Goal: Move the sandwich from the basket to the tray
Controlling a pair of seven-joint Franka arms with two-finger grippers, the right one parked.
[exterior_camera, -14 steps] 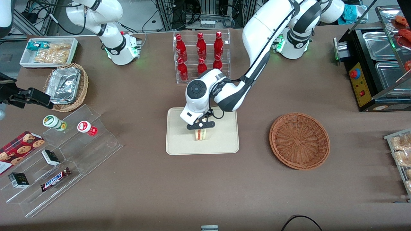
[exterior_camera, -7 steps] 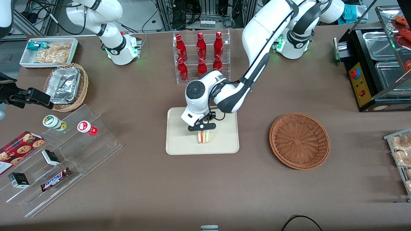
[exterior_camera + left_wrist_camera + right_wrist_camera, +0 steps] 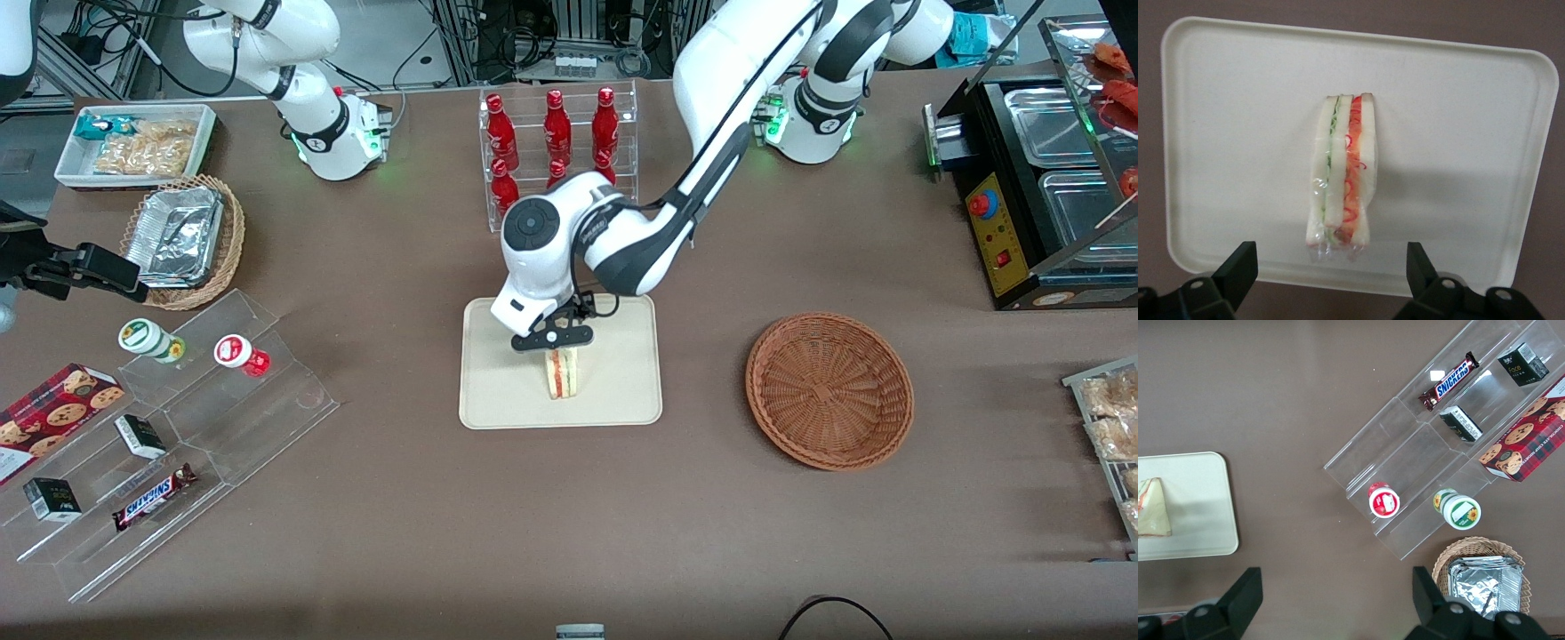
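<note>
Claw (image 3: pixel 553 341) hangs with fingers apart just above the sandwich (image 3: pixel 562 372), which stands on the tray (image 3: pixel 498 400) at frame center; placing looks done, so next it should only rise clear.

The brown table (image 3: pixel 427 533) carried the cream tray (image 3: pixel 507 400). The round wicker basket (image 3: pixel 829 389) lay beside the tray, toward the working arm's end. The gripper (image 3: pixel 553 339) hung above the tray, fingers spread.
</note>
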